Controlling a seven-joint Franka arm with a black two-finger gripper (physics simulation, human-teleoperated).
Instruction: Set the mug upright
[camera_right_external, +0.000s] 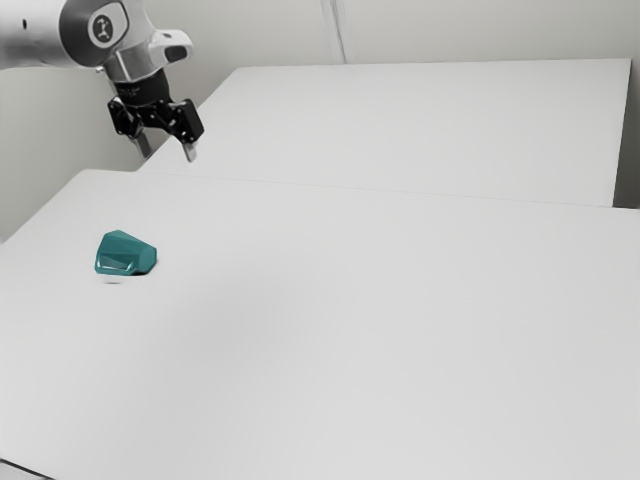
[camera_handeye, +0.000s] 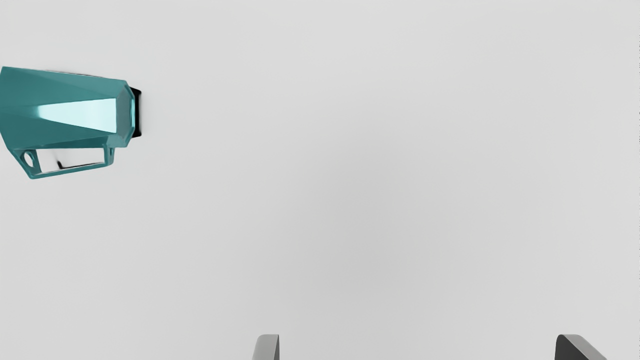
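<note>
The gripper (camera_right_external: 168, 154) hangs above the table (camera_right_external: 400, 330), toward the exterior view's left, with its two fingers (camera_handeye: 267, 347) wide apart and nothing between them. The arm (camera_right_external: 90, 25) comes in from that view's upper left, and the fingers point down. The mug (camera_right_external: 125, 252) lies on its side on the table, also toward the exterior view's left, nearer the camera than the gripper and apart from it. It is teal and faceted, with broad flat faces that catch the light. In the wrist view it is well off to one side of the space between the fingers, touching neither, and part of it is cut off by the picture's edge. Its handle (camera_handeye: 70, 172), an angular loop, juts from the side of the body nearer the fingers. A black patch (camera_handeye: 137, 112) shows against one end.
</note>
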